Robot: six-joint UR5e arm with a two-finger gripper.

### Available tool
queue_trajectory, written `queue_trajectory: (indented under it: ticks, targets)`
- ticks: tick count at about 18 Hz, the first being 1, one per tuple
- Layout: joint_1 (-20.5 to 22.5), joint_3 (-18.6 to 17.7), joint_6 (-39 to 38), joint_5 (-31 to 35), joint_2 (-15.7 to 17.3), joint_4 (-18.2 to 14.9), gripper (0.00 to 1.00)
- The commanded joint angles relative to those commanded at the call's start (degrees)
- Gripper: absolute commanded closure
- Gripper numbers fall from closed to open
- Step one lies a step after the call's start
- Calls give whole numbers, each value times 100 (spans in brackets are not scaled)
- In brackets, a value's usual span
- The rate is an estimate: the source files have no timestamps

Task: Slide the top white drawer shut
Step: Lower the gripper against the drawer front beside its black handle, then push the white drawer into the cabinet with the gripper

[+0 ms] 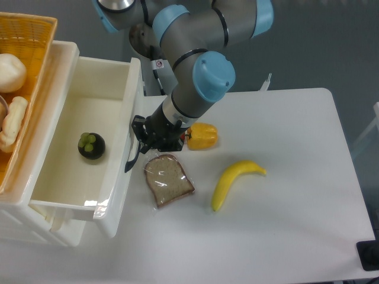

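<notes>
Gripper (144,141): black, well above the table, right up against the black handle (132,148) of the top white drawer (89,171). Fingers dark against dark handle; cannot tell whether they are spread or pressed together, nor whether they actually touch the handle.

Left to right:

Orange wicker basket (37,47) at far left edge, on top of the cabinet, holding pale bread rolls (10,74).

Top white drawer pulled well out toward the table, glossy white outside, cream inside. Inside it, one dark round fruit with a green top (90,145), lying about mid-floor, apart from the walls. Curved black handle on the drawer front, facing the table.

White table (284,236) to the right of the drawer. Just right of the drawer front and below the gripper: a slice of brown bread in clear wrap (168,180), flat on the table. A yellow bell pepper (202,136) lies just beside the wrist, on its right. Further right, a yellow banana (233,181), curved, well apart from the bread and the pepper.

Arm (198,65): grey links, light-blue joint caps, reaching down from the top of frame toward the drawer front.
</notes>
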Motion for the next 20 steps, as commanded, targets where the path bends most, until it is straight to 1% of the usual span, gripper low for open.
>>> queue_trajectory:
  ticks: [4,14,20]
  targets:
    - [-88,26,-26,-88,35,-17,89]
    - [-483,44,-62,-114,44,-9,88]
    - [-799,53,-377,-114,35,18,88]
